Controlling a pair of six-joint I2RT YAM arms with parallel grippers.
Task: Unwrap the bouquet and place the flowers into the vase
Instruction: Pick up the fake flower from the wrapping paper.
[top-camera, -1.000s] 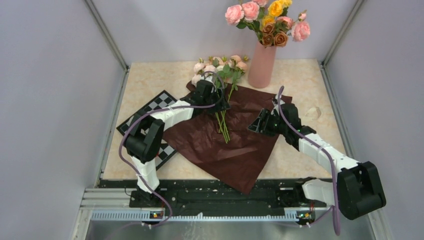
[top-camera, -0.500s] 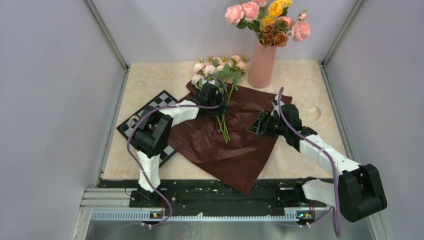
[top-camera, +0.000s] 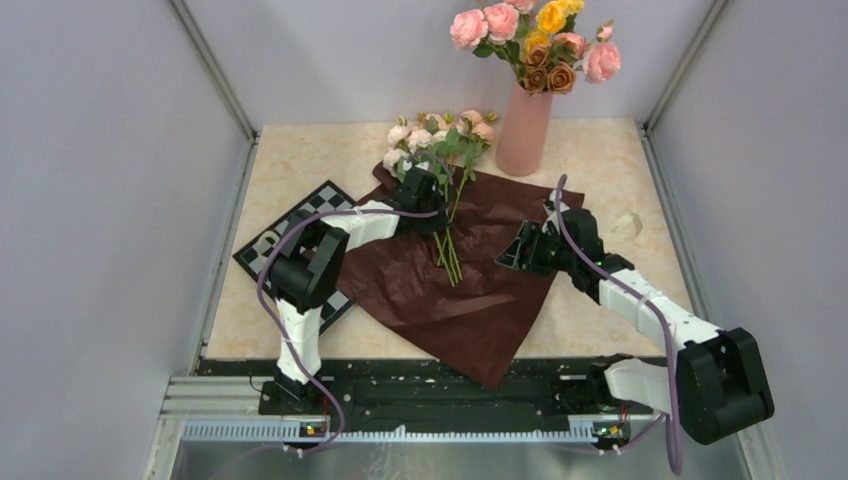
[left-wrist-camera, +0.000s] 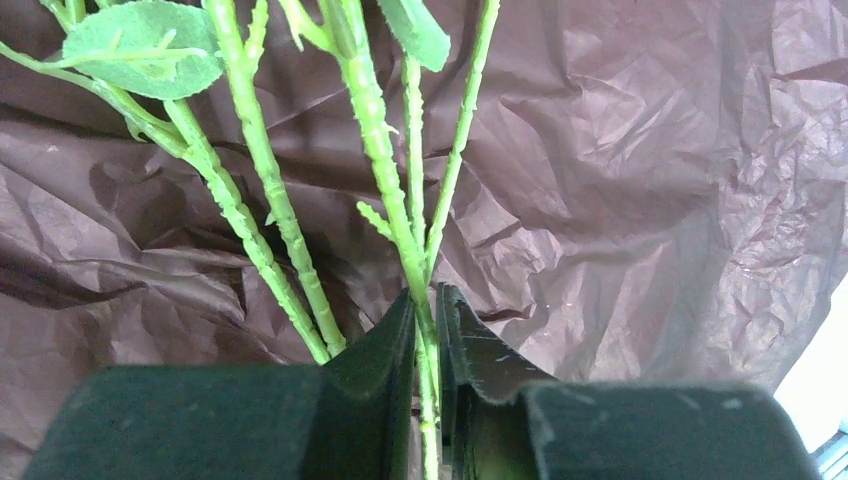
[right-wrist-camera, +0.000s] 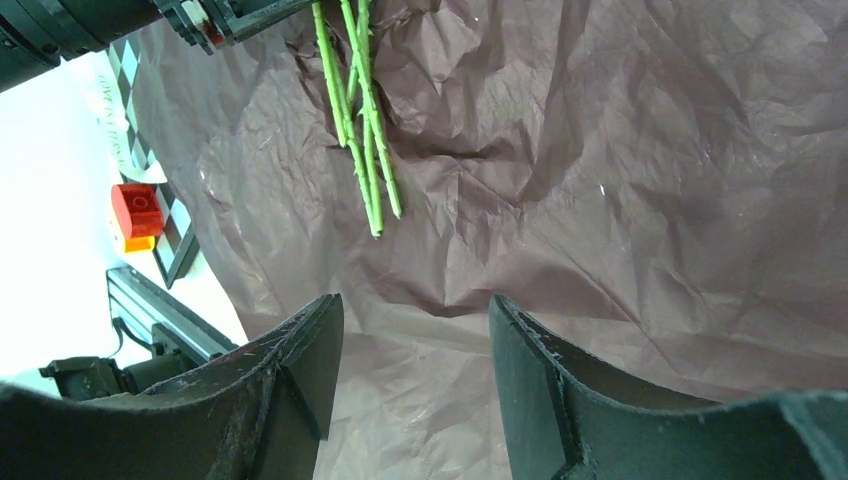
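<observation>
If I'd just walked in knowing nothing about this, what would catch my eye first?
Probably the dark red paper, spread open across the middle of the table, with small pale flowers lying on it, blooms toward the back. The left tool pinches a green stem, while the right tool hangs open above the paper. At the back stands a pink vase holding bigger roses.

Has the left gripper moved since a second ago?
Yes. The left gripper has moved down, toward the table, and its jaws have closed on stems of the flowers.
</observation>
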